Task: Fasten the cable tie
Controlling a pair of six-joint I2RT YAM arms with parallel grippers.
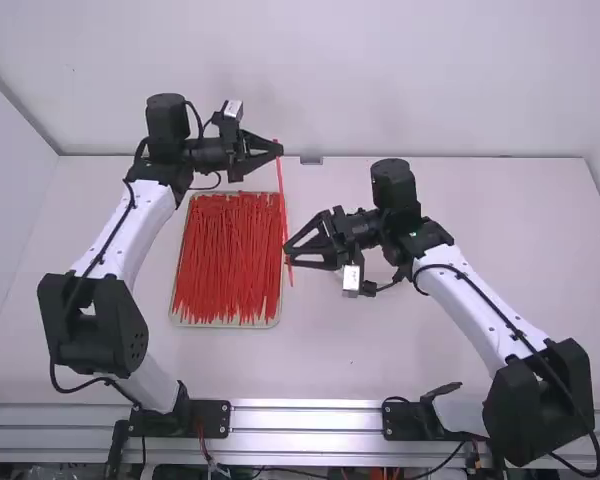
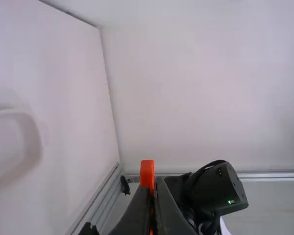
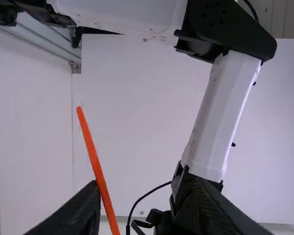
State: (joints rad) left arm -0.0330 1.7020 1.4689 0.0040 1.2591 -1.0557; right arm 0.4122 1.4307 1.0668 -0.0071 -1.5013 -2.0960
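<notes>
My left gripper (image 1: 276,150) is raised over the table's back edge and shut on the head end of a red cable tie (image 1: 284,215), which stretches roughly level from it toward the table's front. In the left wrist view the tie's orange-red head (image 2: 147,173) sticks out from between the shut fingers (image 2: 137,210). My right gripper (image 1: 298,250) stands open around the tie's tail, one finger on each side. The right wrist view shows the tail (image 3: 94,164) running close along one finger (image 3: 78,213), with a wide gap to the other.
A flat tray (image 1: 225,323) heaped with a great many red cable ties (image 1: 230,255) lies left of the middle, right beside the held tie. The white wall rises just behind the left gripper. A small grey fitting (image 1: 311,159) sits at the table's back edge.
</notes>
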